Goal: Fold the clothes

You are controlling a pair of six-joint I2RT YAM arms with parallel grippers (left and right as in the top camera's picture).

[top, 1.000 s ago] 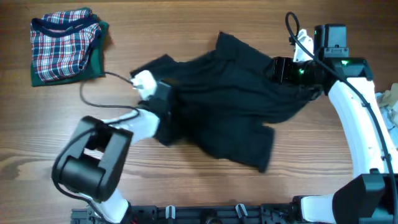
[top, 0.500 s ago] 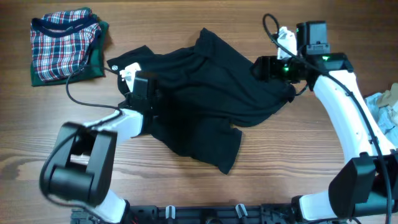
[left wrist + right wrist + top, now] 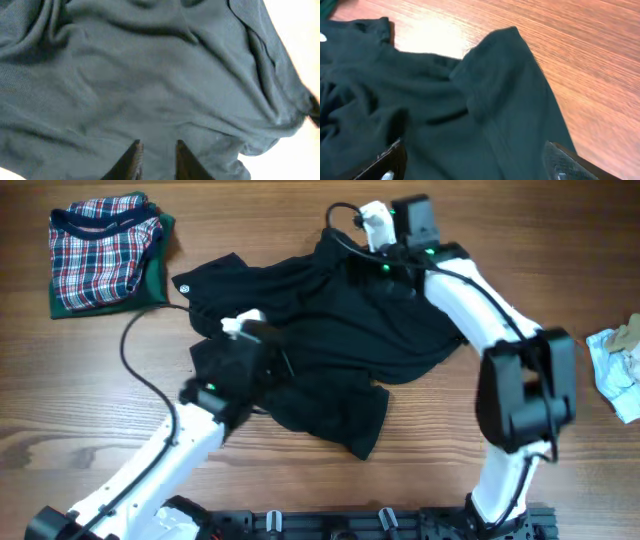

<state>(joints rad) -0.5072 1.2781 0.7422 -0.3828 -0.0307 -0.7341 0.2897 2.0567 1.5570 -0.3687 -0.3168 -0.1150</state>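
Observation:
The black shirt point(image 3: 330, 330) lies crumpled across the middle of the table, with a small white logo point(image 3: 183, 287) near its left corner. My left gripper point(image 3: 262, 345) hovers over the shirt's left half. In the left wrist view its fingertips point(image 3: 135, 152) stand a narrow gap apart above wrinkled fabric point(image 3: 150, 75), holding nothing. My right gripper point(image 3: 352, 262) is over the shirt's far edge. Its fingers point(image 3: 565, 160) are spread wide in the right wrist view, above a folded flap of the shirt point(image 3: 495, 75); nothing is pinched.
A red, white and blue plaid garment point(image 3: 105, 245) lies on a green cloth point(image 3: 150, 288) at the far left. A pale crumpled cloth point(image 3: 618, 360) sits at the right edge. The left arm's cable point(image 3: 135, 365) loops over the wood.
The shirt was dragged left and now lies still. My left gripper opened slightly, released the fabric and drew back. My right arm swung left along the far edge, opening wider.

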